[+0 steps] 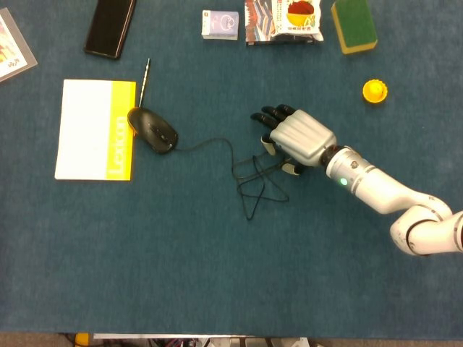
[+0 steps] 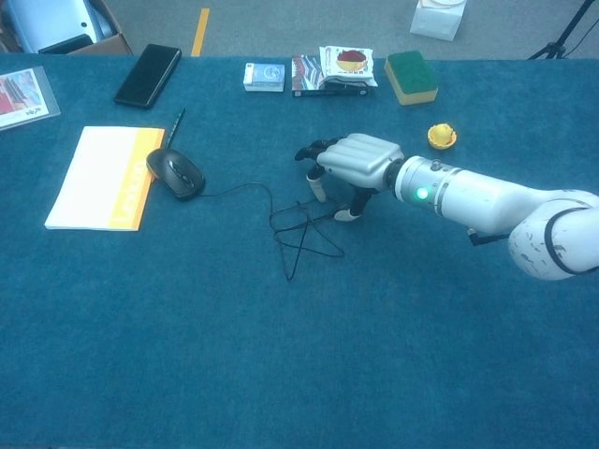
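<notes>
A black wired mouse (image 1: 154, 130) (image 2: 177, 173) lies against the right edge of a white and yellow notebook (image 1: 90, 130) (image 2: 98, 178). Its thin black cable (image 1: 255, 181) (image 2: 301, 234) runs right and ends in a loose tangle at mid table. My right hand (image 1: 300, 137) (image 2: 356, 159) hovers palm down over the right end of that tangle, where the plug lies. Its fingers are spread and their tips hang close to the cable; nothing is gripped. I cannot tell whether a fingertip touches the cable. My left hand appears in neither view.
Along the far edge lie a black phone (image 1: 110, 27), a small card box (image 1: 221, 24), a snack packet (image 1: 283, 20) and a green and yellow sponge (image 1: 354, 25). A yellow cap (image 1: 375, 91) sits right of the hand. A pen (image 1: 145, 79) lies above the mouse.
</notes>
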Motion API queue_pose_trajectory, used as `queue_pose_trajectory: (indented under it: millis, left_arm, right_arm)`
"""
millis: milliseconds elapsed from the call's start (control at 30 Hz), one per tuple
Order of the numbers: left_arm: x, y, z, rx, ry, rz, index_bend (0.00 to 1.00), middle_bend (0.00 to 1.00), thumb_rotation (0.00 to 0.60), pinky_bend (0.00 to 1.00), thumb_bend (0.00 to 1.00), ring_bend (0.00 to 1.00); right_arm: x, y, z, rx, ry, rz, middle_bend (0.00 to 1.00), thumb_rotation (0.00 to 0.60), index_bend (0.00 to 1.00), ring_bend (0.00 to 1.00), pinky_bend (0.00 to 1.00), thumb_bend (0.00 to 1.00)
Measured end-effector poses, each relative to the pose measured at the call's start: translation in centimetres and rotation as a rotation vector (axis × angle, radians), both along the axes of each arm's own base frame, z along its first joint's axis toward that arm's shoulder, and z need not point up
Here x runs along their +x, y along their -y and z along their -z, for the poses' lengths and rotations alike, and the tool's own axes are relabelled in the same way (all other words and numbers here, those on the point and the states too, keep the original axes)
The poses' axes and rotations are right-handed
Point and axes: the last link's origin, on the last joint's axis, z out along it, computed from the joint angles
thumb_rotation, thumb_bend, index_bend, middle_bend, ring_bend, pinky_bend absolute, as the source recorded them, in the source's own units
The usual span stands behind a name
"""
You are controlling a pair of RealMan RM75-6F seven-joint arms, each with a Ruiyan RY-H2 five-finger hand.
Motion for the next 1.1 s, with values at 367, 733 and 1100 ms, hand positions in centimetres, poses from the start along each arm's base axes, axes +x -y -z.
queue_pose_trajectory:
  millis: [367,733,1100]
  left_arm:
    - [-0.03,0.04,-0.02,0.002,0.0,0.001,0.43,0.3,0.6,0.49,0.02,0.33]
    - [-0.25,0.23,-0.17,0.006,0.003,-0.005,0.43,0.3,0.6,0.5,0.02,0.33]
    - [-0.18,0.18,-0.14,0.005,0.001,-0.003,0.43,0.29,0.6,0.49,0.02,0.33]
  right_arm:
    - [-0.13,0.07,0.13,-0.004,-0.013,0.0,0.08,0.6,0.54,0.0,0.13,0.28]
    - [-0.23,0.07,0.32,0.002,-0.031,0.004,0.08,0.6,0.57,0.0,0.13,0.3]
    - [-0.08,-0.15,-0.35,-0.013,-0.014,0.001,0.08,0.6,0.61,0.0,0.13,0.31]
